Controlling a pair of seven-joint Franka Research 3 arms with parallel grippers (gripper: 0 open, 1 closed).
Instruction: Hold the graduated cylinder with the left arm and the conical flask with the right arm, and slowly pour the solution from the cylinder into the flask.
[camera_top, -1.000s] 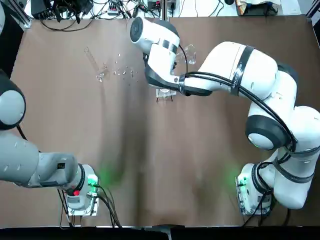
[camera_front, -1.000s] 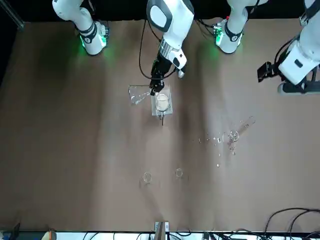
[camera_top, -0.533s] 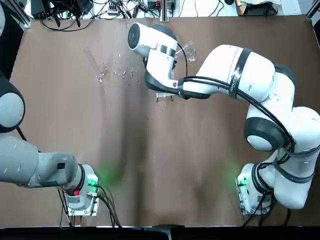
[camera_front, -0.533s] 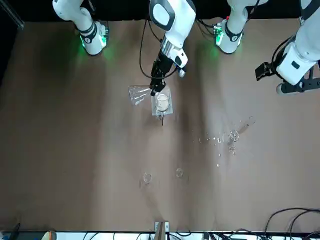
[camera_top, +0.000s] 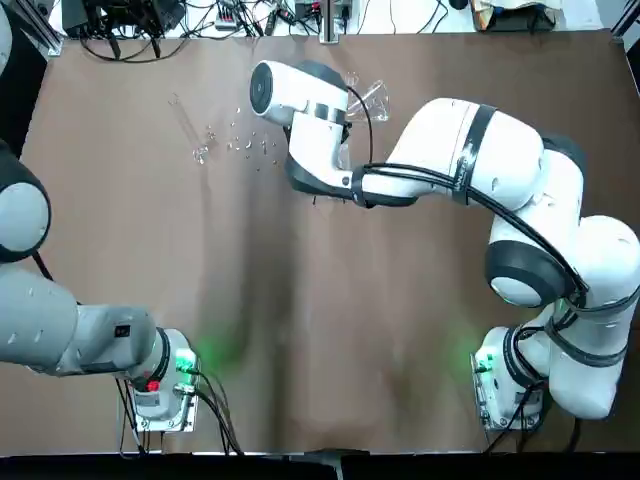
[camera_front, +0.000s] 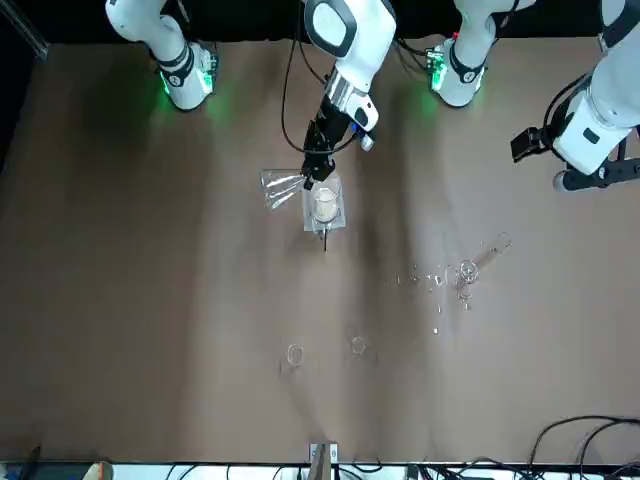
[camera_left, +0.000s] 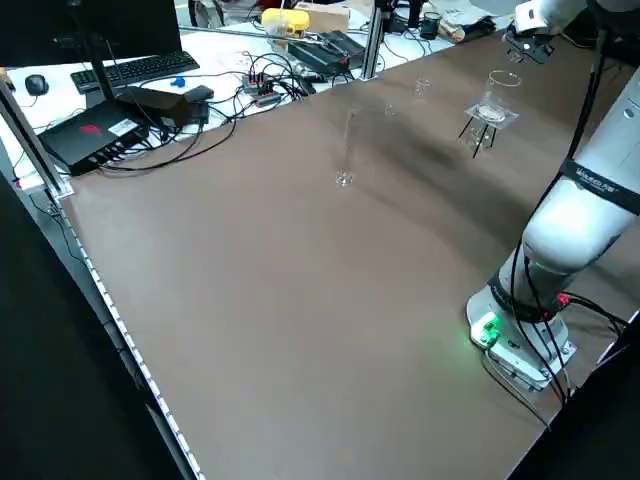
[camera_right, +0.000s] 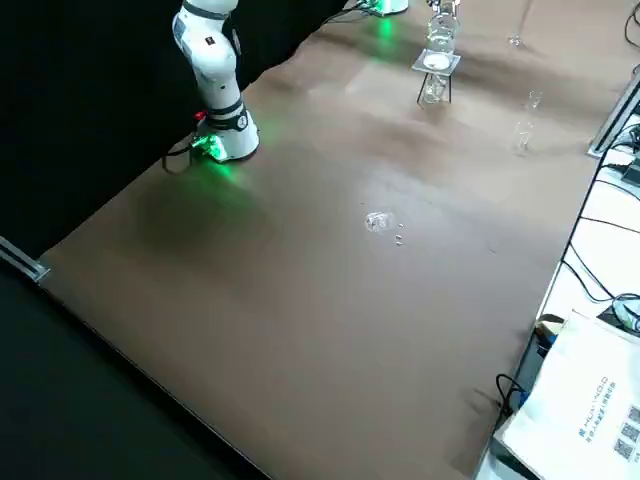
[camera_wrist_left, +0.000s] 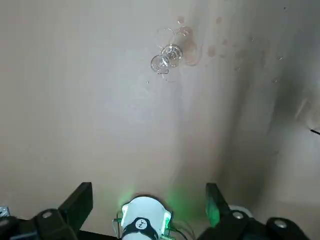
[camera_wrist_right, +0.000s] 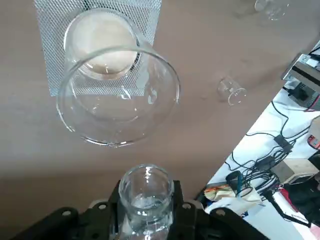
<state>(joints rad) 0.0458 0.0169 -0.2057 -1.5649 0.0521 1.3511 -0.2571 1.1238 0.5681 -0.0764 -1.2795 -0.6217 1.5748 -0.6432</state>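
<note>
Right claw grips the conical flask; left claw wide and unloaded.

The right claw (camera_wrist_right: 149, 192) is closed around the neck of the conical flask (camera_front: 281, 187), beside the legged stand (camera_left: 492, 115) with its white disc (camera_front: 325, 205). A clear glass vessel (camera_wrist_right: 118, 139) sits over the disc. The left claw (camera_wrist_left: 149, 197) hangs above the surface (camera_top: 400, 300), its fingers spread well apart. The graduated cylinder (camera_left: 348, 145) stands upright on the surface, apart from both claws, with clear specks (camera_top: 248, 144) near its foot.

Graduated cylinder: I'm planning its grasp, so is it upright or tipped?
Upright: in the left side view the graduated cylinder stands on its flared foot, tube rising above it.
</note>
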